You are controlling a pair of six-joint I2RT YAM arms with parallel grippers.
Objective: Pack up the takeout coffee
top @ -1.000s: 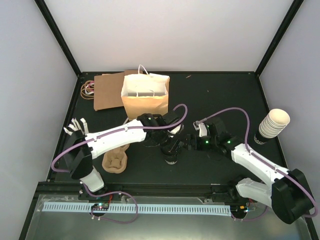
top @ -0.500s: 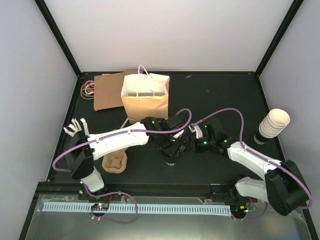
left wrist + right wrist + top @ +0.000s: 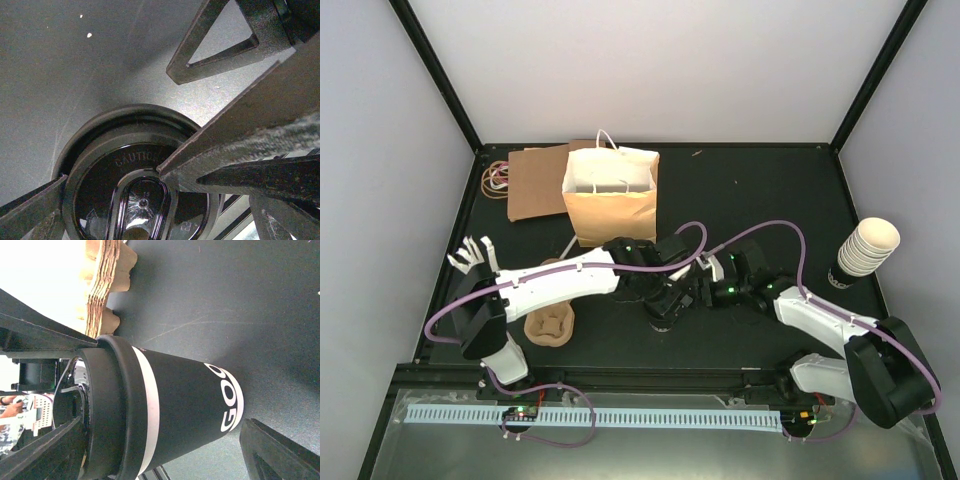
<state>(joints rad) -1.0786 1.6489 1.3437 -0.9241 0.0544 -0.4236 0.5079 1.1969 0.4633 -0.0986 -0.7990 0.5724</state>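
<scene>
One takeout coffee (image 3: 662, 319), a black cup with a white band, white lettering and a round black lid, stands upright on the dark table just in front of the arms' meeting point. My left gripper (image 3: 660, 292) hangs right above it, open. In the left wrist view its fingers (image 3: 30, 212) flank the lid (image 3: 115, 190) from above. My right gripper (image 3: 700, 293) comes in from the right at cup height, open. In the right wrist view the cup (image 3: 185, 405) lies across the picture between the fingers (image 3: 280, 452). I cannot tell whether either gripper touches it.
A brown pulp cup tray (image 3: 549, 323) sits left of the cup, also visible in the right wrist view (image 3: 107, 285). An open paper bag (image 3: 610, 195) stands behind, with flat cardboard (image 3: 535, 180) and rubber bands (image 3: 495, 178). Stacked cream cups (image 3: 865, 250) stand far right.
My right gripper has moved left, closer to the cup. The left gripper has stayed almost in place over the lid. The cup has stayed in place.
</scene>
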